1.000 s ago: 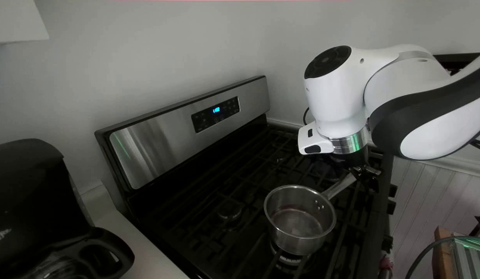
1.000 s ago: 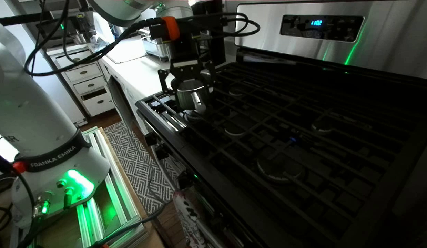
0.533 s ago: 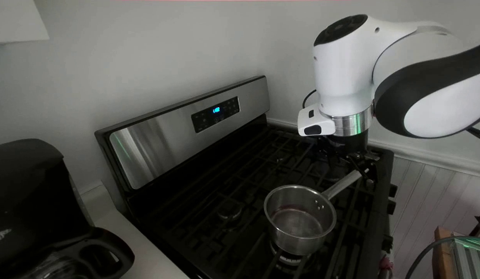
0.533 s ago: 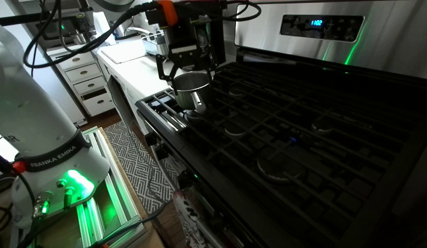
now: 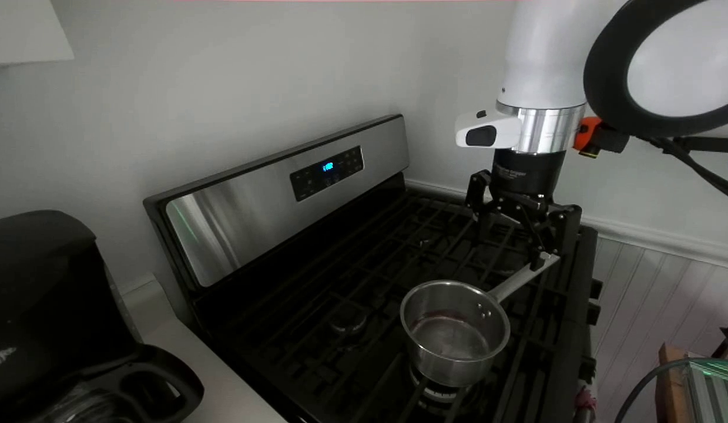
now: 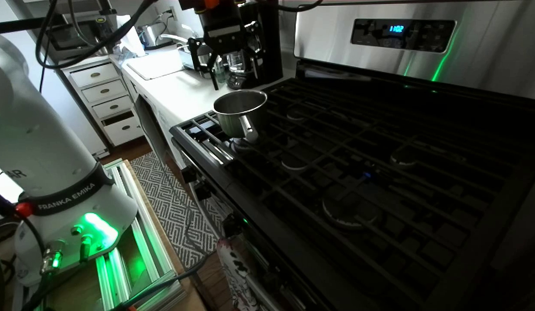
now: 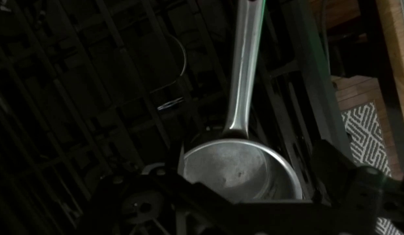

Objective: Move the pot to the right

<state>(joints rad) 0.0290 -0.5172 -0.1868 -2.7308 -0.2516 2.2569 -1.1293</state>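
The pot is a shiny steel saucepan that sits upright on a stove burner in both exterior views [image 5: 456, 358] [image 6: 239, 121]. Its long handle [image 5: 519, 282] points toward the stove's front edge. In the wrist view the pot [image 7: 234, 169] lies between the two fingers, partly hidden by the gripper body, with its handle [image 7: 244, 71] running to the top edge. My gripper is open and empty above the pot in both exterior views [image 5: 509, 249] [image 6: 237, 78] and in the wrist view [image 7: 250, 156]. In an exterior view one fingertip overlaps the handle's end; no contact is evident.
The black gas stove [image 5: 293, 329] has grates and several burners, with a raised steel control panel [image 5: 240, 223] behind. A coffee maker [image 5: 46, 305] stands on the counter [image 6: 176, 95] beside the stove. A towel [image 6: 237, 272] hangs at the stove's front.
My gripper has risen and its fingers have come clear above the pot's rim. The hand has become more upright in an exterior view. The pot has stayed in place.
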